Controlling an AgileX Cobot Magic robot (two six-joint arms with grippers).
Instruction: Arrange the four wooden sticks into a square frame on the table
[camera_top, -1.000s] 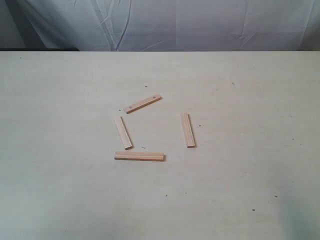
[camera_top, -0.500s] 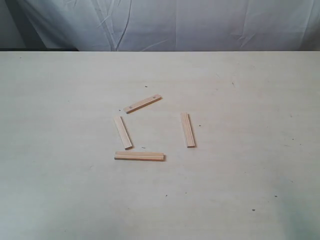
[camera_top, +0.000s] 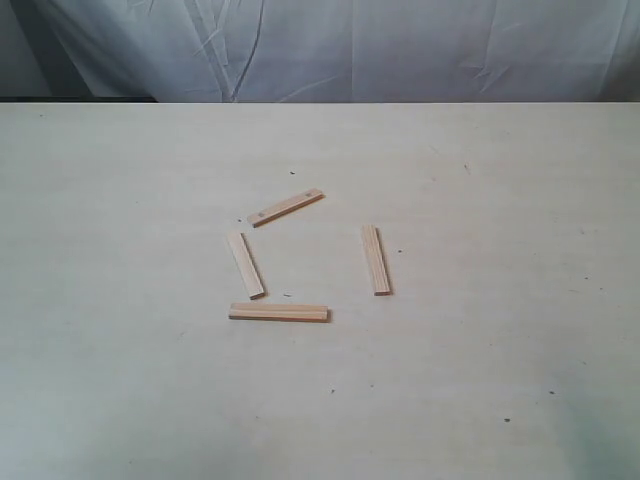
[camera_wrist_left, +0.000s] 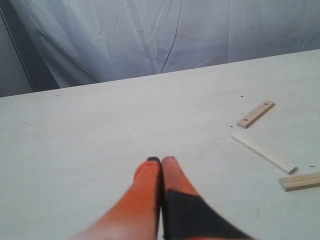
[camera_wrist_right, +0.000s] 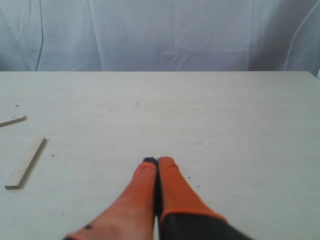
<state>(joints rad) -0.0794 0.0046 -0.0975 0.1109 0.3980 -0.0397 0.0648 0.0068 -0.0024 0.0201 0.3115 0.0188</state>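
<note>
left wrist view and right wrist view: jaws pressed together, holding nothing.

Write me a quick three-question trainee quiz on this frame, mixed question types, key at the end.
1. True or false: the four wooden sticks on the table already join end to end as a closed square.
2. Which stick carries the small dark dots? A) the tilted far stick B) the stick on the right C) the stick nearest the camera
3. How do the left hand and the right hand stand, and what do they hold?

Key
1. False: the sticks lie apart, with the corners open.
2. A
3. Both shut, holding nothing.
</note>
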